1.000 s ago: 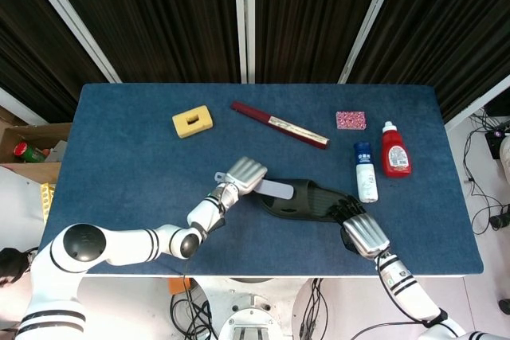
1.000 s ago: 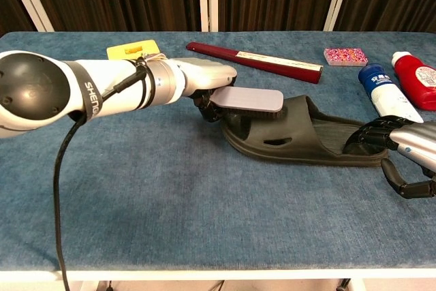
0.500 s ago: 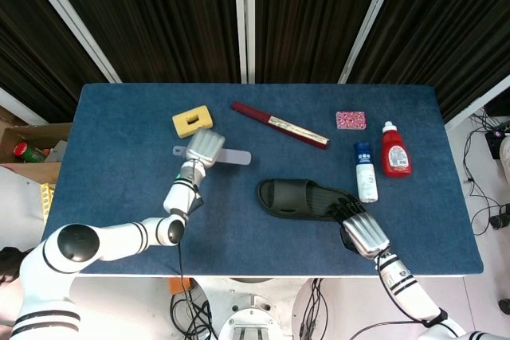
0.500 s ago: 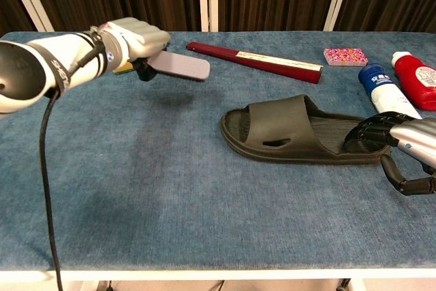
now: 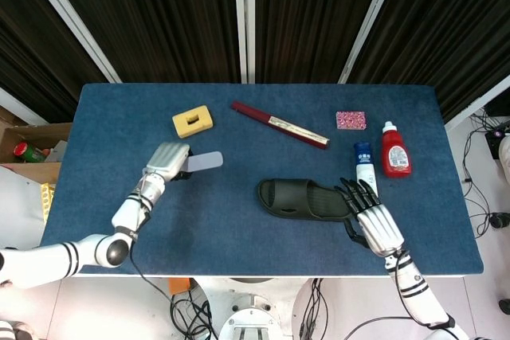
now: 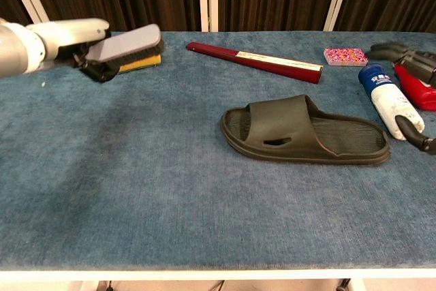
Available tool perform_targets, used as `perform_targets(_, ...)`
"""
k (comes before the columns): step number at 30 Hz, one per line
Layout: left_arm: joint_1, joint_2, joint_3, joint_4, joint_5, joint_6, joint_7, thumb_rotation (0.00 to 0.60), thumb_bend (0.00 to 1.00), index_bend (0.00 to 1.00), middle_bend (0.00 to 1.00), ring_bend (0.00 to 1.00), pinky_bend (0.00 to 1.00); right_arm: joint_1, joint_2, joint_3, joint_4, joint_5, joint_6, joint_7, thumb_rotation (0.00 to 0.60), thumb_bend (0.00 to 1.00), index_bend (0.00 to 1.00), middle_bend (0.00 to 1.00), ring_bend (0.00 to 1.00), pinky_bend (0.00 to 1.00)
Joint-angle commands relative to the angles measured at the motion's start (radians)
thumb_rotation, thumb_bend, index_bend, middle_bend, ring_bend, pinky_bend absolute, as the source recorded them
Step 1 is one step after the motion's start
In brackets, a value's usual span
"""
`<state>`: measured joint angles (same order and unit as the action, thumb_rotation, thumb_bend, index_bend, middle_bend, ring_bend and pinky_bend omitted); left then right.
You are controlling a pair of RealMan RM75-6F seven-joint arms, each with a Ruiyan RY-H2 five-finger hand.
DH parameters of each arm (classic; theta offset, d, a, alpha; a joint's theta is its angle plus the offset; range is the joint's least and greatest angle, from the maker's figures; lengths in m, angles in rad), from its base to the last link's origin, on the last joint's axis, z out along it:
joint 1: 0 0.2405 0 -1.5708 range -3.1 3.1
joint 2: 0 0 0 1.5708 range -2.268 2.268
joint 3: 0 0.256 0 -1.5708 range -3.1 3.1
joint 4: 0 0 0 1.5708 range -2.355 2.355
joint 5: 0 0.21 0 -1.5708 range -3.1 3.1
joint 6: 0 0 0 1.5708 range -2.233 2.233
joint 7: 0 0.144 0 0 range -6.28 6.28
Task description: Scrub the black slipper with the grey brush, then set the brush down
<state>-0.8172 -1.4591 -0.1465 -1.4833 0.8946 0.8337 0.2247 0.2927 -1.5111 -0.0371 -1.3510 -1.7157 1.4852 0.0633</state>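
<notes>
The black slipper [image 5: 307,199] [image 6: 304,132] lies flat on the blue table, toe to the left, with nothing touching it. My left hand [image 5: 167,160] [image 6: 71,37] grips the grey brush [image 5: 205,160] [image 6: 127,41] and holds it above the table's left side, well away from the slipper. My right hand [image 5: 373,220] [image 6: 412,66] hovers just past the slipper's heel, fingers spread and empty.
A yellow sponge [image 5: 192,121] lies behind the brush. A dark red folded fan [image 5: 280,124] sits at the back middle. A pink patterned block [image 5: 351,119], a blue-capped white bottle [image 5: 364,171] and a red bottle [image 5: 395,150] lie near my right hand.
My left hand carried the brush off the slipper and far to the left. My right hand let go of the slipper's heel, opened its fingers and lifted.
</notes>
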Motion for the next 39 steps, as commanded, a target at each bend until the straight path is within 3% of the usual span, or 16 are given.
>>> perform_targets(1,0.036,-0.009,0.052,0.021,0.071,0.010,-0.016,0.600,0.77,1.00,1.00,1.00,1.00,-0.035,-0.028,0.040,0.061,-0.050,0.134,0.080,0.600,0.50,0.00,0.00,0.00,0.00)
perform_targets(7,0.065,-0.068,0.080,0.127,0.169,0.033,-0.060,0.600,0.75,1.00,1.00,1.00,1.00,-0.052,-0.007,0.083,0.056,-0.031,0.202,0.098,0.600,0.50,0.00,0.00,0.00,0.00)
perform_targets(8,0.067,-0.074,0.088,0.144,0.198,0.041,-0.062,0.587,0.73,1.00,1.00,1.00,1.00,-0.054,-0.003,0.088,0.054,-0.027,0.207,0.101,0.600,0.50,0.00,0.00,0.00,0.00)
perform_targets(10,0.072,-0.082,0.108,0.170,0.257,0.050,-0.072,0.482,0.63,0.90,0.96,0.96,0.99,-0.057,-0.001,0.098,0.054,-0.020,0.218,0.106,0.600,0.50,0.00,0.00,0.00,0.00)
perform_targets(11,0.069,-0.076,0.119,0.169,0.260,0.024,-0.072,0.407,0.53,0.70,0.82,0.84,0.91,-0.058,-0.002,0.100,0.055,-0.018,0.220,0.108,0.600,0.50,0.00,0.00,0.00,0.00)
perform_targets(12,0.061,-0.065,0.130,0.166,0.255,-0.008,-0.058,0.364,0.41,0.41,0.57,0.61,0.73,-0.059,-0.003,0.102,0.057,-0.016,0.223,0.110,0.600,0.50,0.00,0.00,0.00,0.00)
perform_targets(13,0.055,-0.061,0.133,0.177,0.252,-0.007,-0.010,0.338,0.29,0.13,0.26,0.33,0.47,-0.059,-0.006,0.104,0.059,-0.016,0.226,0.113,0.600,0.50,0.00,0.00,0.00,0.00)
perform_targets(15,0.059,-0.072,0.132,0.179,0.239,0.012,0.039,0.333,0.18,0.00,0.02,0.12,0.25,-0.059,-0.009,0.104,0.063,-0.017,0.227,0.114,0.600,0.50,0.00,0.00,0.00,0.00)
perform_targets(21,0.091,-0.088,0.116,0.183,0.264,0.091,0.049,0.342,0.12,0.00,0.00,0.06,0.20,-0.061,-0.018,0.107,0.074,-0.014,0.231,0.117,0.600,0.50,0.00,0.00,0.00,0.00)
perform_targets(27,0.159,-0.072,0.092,0.166,0.347,0.268,0.003,0.344,0.04,0.00,0.00,0.04,0.19,-0.066,-0.018,0.108,0.076,-0.007,0.230,0.116,0.600,0.50,0.00,0.00,0.00,0.00)
perform_targets(32,0.260,-0.033,0.088,0.117,0.405,0.454,-0.050,0.341,0.04,0.00,0.00,0.04,0.19,-0.083,-0.019,0.090,0.089,0.013,0.208,0.103,0.600,0.50,0.00,0.00,0.00,0.00)
perform_targets(35,0.349,-0.009,0.115,0.090,0.437,0.561,-0.122,0.243,0.09,0.00,0.00,0.04,0.19,-0.111,-0.018,0.070,0.108,0.054,0.176,0.088,0.600,0.49,0.00,0.00,0.00,0.00)
perform_targets(39,0.475,0.000,0.184,0.101,0.467,0.674,-0.149,0.185,0.09,0.00,0.01,0.04,0.19,-0.158,-0.011,0.051,0.136,0.128,0.131,0.082,0.600,0.48,0.00,0.00,0.00,0.00)
